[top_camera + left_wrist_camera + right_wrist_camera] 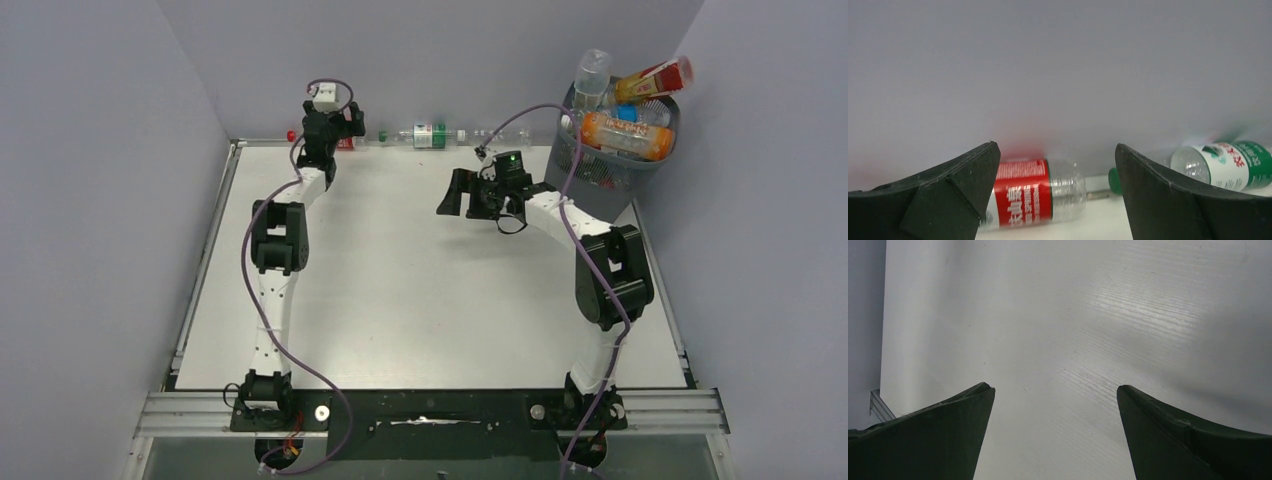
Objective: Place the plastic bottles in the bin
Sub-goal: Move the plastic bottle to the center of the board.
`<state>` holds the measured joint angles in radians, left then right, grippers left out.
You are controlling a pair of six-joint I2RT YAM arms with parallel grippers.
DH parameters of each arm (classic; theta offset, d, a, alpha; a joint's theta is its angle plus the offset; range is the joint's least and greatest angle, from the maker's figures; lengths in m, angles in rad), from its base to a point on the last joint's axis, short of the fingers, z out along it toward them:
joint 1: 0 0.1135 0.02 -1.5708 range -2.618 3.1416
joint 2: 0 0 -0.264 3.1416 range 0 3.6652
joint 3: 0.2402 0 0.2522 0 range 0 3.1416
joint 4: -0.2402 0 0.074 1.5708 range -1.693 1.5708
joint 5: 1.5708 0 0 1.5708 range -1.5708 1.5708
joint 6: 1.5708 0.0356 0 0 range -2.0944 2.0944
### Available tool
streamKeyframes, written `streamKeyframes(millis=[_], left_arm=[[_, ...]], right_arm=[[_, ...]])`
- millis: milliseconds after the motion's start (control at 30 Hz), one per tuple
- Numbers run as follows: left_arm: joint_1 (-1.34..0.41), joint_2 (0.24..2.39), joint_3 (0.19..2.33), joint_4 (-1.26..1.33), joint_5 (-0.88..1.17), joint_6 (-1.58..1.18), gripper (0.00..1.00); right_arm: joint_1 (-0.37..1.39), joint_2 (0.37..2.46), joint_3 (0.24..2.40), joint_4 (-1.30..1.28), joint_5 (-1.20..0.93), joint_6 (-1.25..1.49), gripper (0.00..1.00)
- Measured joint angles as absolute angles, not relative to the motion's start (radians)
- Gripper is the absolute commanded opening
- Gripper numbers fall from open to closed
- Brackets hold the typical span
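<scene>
Three plastic bottles lie along the back wall. The red-labelled bottle [1030,192] lies on its side just beyond and between the fingertips of my left gripper [1056,146], which is open and holds nothing. In the top view my left gripper [345,128] hides most of that bottle [346,143]. The green-labelled bottle [430,135] lies to its right, cap toward the red one, and shows at the right edge of the left wrist view [1228,165]. The bin [655,172] stands at the back right, heaped with several bottles. My right gripper [458,195] hangs open left of the bin, over bare table [1055,388].
Grey walls close in the table [420,300] at the back and on both sides. A metal rail [200,270] runs along its left edge. The bottles in the bin stick up above its rim, an orange one [625,135] on top.
</scene>
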<state>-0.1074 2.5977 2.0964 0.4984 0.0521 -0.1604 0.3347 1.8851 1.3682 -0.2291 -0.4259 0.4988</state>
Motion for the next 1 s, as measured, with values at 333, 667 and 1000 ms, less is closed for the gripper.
streamKeyframes(millis=[333, 667, 1000], left_arm=[[-0.089, 2.917, 2.59, 0.306, 0.081, -0.13, 0.87], [-0.044, 2.721, 2.407, 0.01, 0.176, -0.155, 0.82], [-0.091, 1.774, 1.279, -0.169, 0.206, -0.306, 0.85]], right_arm=[[0.315, 1.897, 1.369, -0.217, -0.468, 0.498, 1.0], [0.33, 1.885, 1.354, -0.218, -0.471, 0.501, 1.0], [0.432, 1.759, 1.301, -0.235, -0.423, 0.502, 1.0]])
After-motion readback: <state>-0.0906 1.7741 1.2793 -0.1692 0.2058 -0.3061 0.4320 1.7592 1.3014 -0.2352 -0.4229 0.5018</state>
